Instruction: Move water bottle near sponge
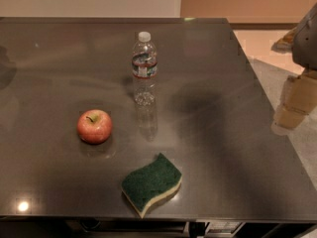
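Sponge (151, 184) near front edge; water bottle (144, 68) upright toward back edge. Gripper (292, 105) beyond right edge, fully open. Risk: a high nudge would likely topple the bottle.

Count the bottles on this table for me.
1. The water bottle stands upright toward the far edge of the table, behind the apple and sponge; none seems hidden. The gripper hangs beyond its right edge.

Claw (291, 110) beyond right edge; open tabletop (218, 138) between water bottle (144, 68) and sponge (151, 183)
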